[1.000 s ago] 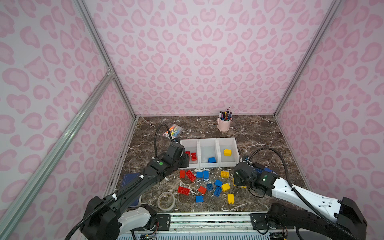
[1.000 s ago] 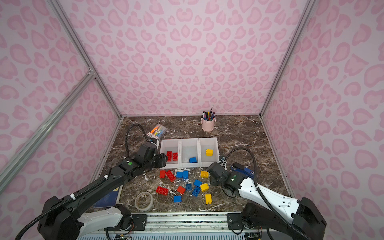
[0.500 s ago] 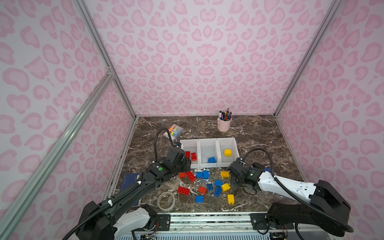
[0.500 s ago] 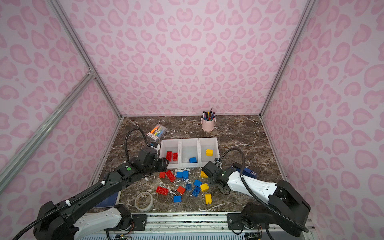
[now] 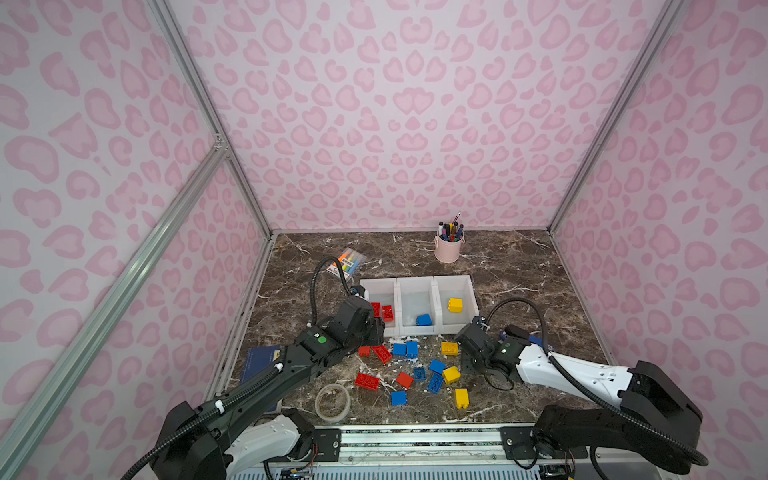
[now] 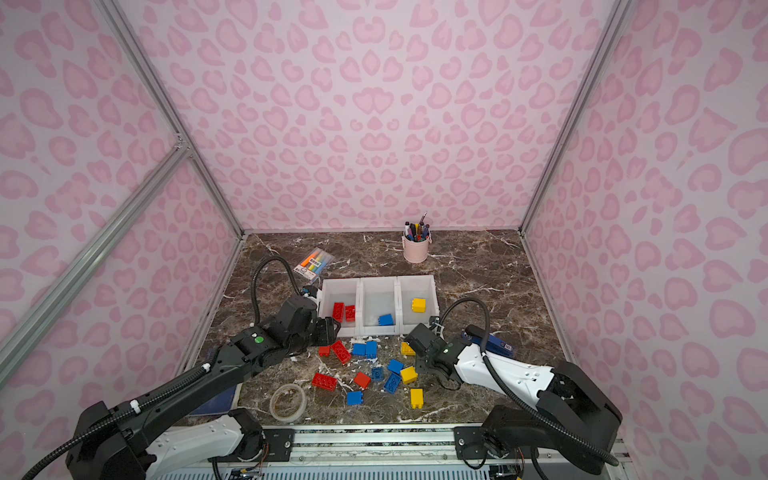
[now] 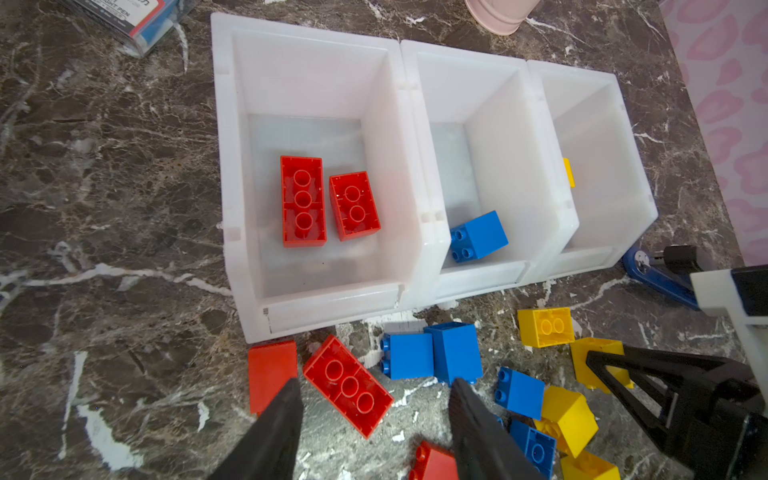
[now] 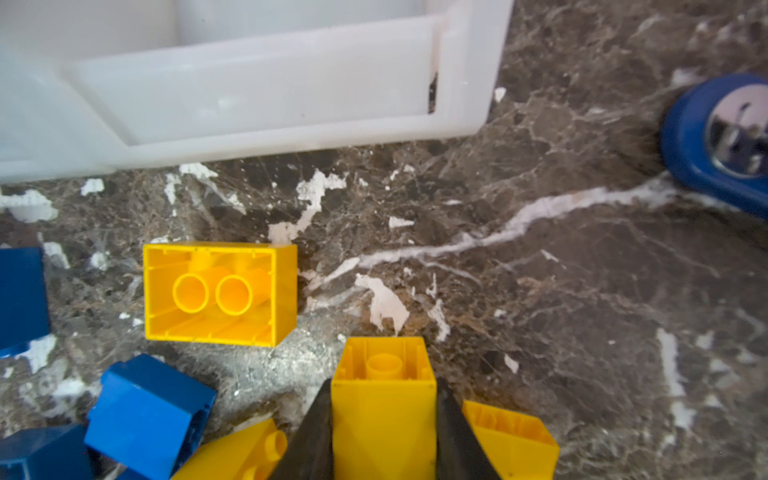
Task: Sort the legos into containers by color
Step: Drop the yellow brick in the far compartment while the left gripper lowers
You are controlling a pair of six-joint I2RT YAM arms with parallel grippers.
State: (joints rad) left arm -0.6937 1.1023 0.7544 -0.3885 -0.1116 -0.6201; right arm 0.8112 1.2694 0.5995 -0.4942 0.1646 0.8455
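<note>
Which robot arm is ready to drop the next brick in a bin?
Right. The right gripper is shut on a yellow brick, just in front of the end bin that holds yellow. The left gripper is open over a red brick, gripping nothing.

The bench [image 5: 519, 266] looks like polished brown marble with white veins, smooth and faintly glossy. The bricks [image 7: 348, 386] are smooth, shiny plastic; the yellow brick [image 8: 384, 407] shows moulded ribs inside its hollow end. The bins [image 7: 309, 79] are milky white plastic, satin and slightly see-through. The fingers [image 7: 274, 428] of the left tool [image 7: 374, 380] are matt black plastic. The frame bars [image 5: 145, 250] are brushed metal; the tape roll [image 5: 332, 417] near the bench's front edge is clear and glossy.
</note>
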